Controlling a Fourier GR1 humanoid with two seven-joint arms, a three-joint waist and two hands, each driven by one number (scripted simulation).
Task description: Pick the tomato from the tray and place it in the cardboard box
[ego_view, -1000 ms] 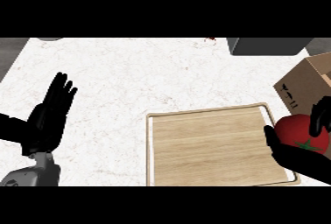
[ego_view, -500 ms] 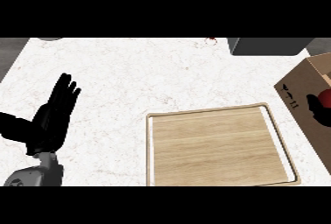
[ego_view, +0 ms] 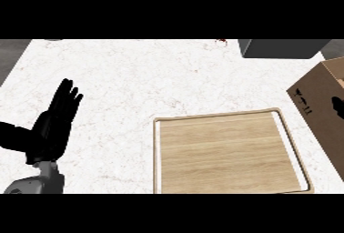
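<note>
The wooden tray (ego_view: pixel 228 157) lies on the white counter at the lower right with nothing on it. The cardboard box (ego_view: pixel 322 109) stands just right of the tray, cut off by the view's right edge. No tomato shows anywhere. Only a small black part of my right hand (ego_view: pixel 336 107) shows at the right edge, over the box's side. My left hand (ego_view: pixel 55 125) rests open at the left, fingers pointing up, well apart from the tray.
A dark grey block (ego_view: pixel 282 48) stands at the counter's far right corner, behind the box. A tiny red speck (ego_view: pixel 220 41) lies at the far edge. The counter's left edge (ego_view: pixel 10 68) runs diagonally past my left hand.
My right hand, which held the tomato beside the tray, has carried it right and up over the box; now the tomato is out of sight. The left hand barely moved.
</note>
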